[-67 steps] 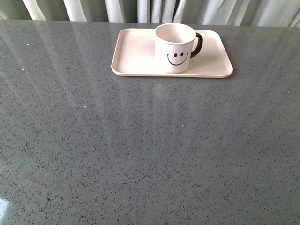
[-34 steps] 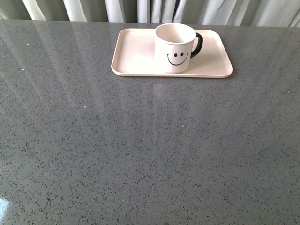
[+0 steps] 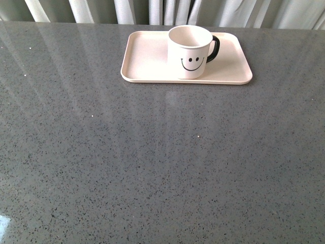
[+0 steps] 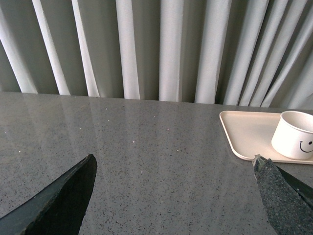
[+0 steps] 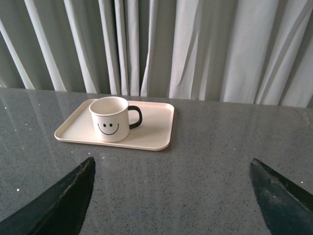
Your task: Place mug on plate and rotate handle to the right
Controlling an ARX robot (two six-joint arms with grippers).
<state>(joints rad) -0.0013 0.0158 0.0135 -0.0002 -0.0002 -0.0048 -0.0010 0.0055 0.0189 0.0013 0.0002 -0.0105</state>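
The desk, a grey speckled slab, fills nearly the whole front view with curtains hanging behind it; across the last second nothing on it has shifted, and neither arm shows in the front view then or now; the scene is settled rather than in motion.

The plate lies flat at the far side of the desk, its place the same as a second ago; the mug stands upright on it, toward the near rim and roughly mid-length, smiley face turned to the robot; the handle juts out to the right, as it did a second back.

Judged from this, both halves of the task look met: mug on plate, handle to the right; the lack of any change suggests nothing is left but to stay clear.

The left gripper is spread wide and grasps nothing, its dark fingers hanging over bare desk well short of the plate; the right gripper is likewise released and empty, fingers parted, the mug well beyond them.
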